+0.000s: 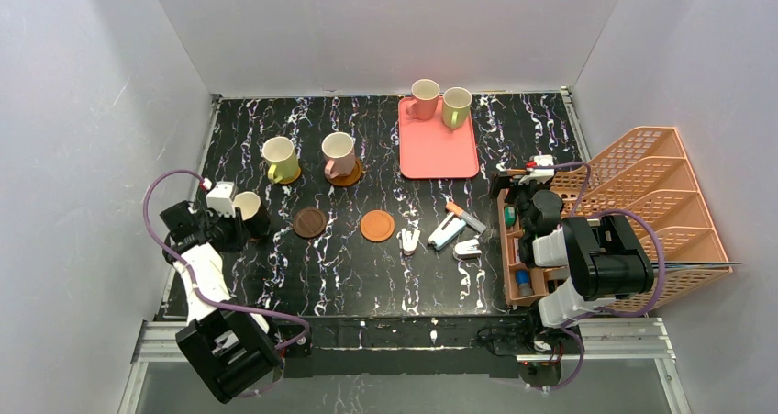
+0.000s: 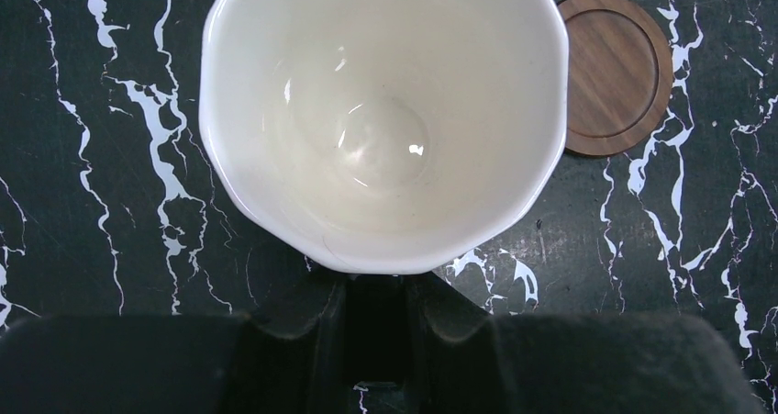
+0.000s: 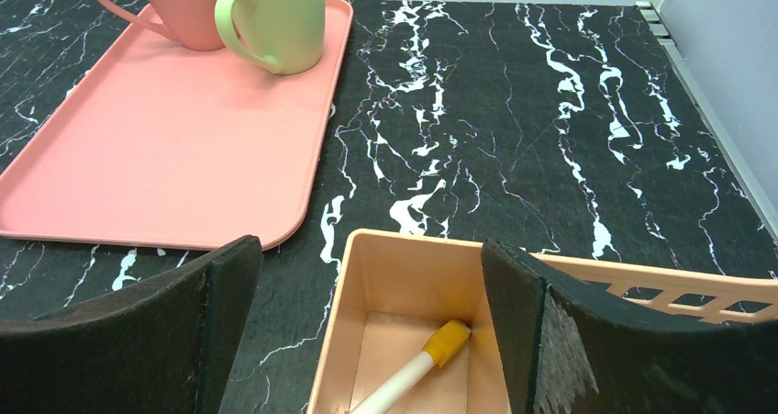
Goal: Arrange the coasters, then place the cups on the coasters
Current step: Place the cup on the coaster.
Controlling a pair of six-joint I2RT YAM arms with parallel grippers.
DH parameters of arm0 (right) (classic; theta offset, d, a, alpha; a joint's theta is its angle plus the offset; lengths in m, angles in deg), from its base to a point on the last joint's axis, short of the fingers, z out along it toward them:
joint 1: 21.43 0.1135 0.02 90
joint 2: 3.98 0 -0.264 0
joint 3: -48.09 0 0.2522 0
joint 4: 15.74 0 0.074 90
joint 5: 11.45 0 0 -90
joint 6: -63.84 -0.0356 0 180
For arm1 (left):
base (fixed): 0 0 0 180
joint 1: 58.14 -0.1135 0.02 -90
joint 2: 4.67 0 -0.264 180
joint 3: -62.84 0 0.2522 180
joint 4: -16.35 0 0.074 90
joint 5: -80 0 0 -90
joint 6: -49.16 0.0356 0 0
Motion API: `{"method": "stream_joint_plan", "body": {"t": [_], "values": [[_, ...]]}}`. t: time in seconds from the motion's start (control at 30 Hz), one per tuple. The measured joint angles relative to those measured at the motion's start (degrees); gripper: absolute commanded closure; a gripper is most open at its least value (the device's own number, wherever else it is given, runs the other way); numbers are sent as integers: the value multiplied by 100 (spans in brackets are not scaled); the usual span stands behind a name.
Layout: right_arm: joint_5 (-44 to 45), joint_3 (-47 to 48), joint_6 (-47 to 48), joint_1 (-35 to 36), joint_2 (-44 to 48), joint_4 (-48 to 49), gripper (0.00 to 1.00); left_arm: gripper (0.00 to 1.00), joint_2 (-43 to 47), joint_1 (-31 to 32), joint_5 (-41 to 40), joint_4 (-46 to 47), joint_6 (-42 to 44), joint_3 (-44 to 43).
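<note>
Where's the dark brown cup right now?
Top view, table's left edge: the dark brown cup is held by the left gripper, just left of the dark brown coaster, not on it.

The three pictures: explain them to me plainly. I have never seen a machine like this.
This is a robot with two arms bolted at the table's near edge, each ending in a two-finger gripper. The wide picture looks down from above and behind the arms. The other two come from cameras on the wrists.

On the black marbled table stand a yellow-green cup and a pink cup, each on a coaster. A dark brown coaster and an orange coaster lie bare. A pink tray carries two more cups. Small office items and a peach organizer sit on the right.

The left gripper is shut on a dark brown cup, apparently by its handle. The right gripper is open and empty above the organizer.
</note>
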Motion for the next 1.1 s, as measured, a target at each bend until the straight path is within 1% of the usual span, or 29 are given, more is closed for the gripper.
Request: {"method": "stream_joint_plan", "body": {"t": [0.77, 1.1], "values": [[0, 0, -2, 0, 0, 0, 2, 100, 96, 0, 24, -17, 33, 0], [2, 0, -2, 0, 0, 0, 2, 100, 522, 0, -175, 127, -125, 4]]}}
